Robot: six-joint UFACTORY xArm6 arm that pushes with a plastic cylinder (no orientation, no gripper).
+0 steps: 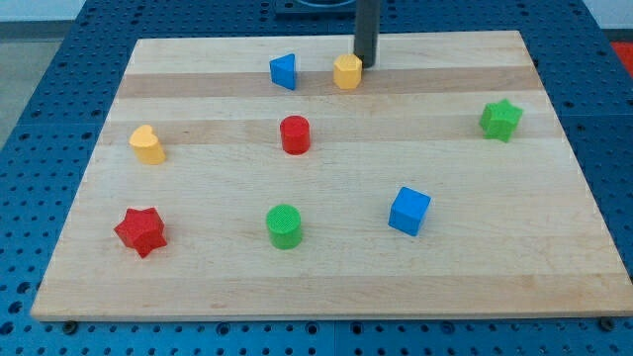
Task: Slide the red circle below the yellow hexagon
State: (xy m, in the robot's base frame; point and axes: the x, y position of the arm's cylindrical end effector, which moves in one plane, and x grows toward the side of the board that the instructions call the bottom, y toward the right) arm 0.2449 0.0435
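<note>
Red plastic circle sits mid-board; my tip (bare rod, no pincer) touches the yellow plastic hexagon.

The scene is being viewed by a single camera, set above and in front of the wooden board and tilted downward at it. The board's near edge is being shown wide along the bottom of the frame, its far edge narrower along the top. Nearly the whole board is being taken in from a moderate distance, with blue perforated table showing at every side. The rod is being cut off by the top edge, my tip appearing upper centre.
</note>
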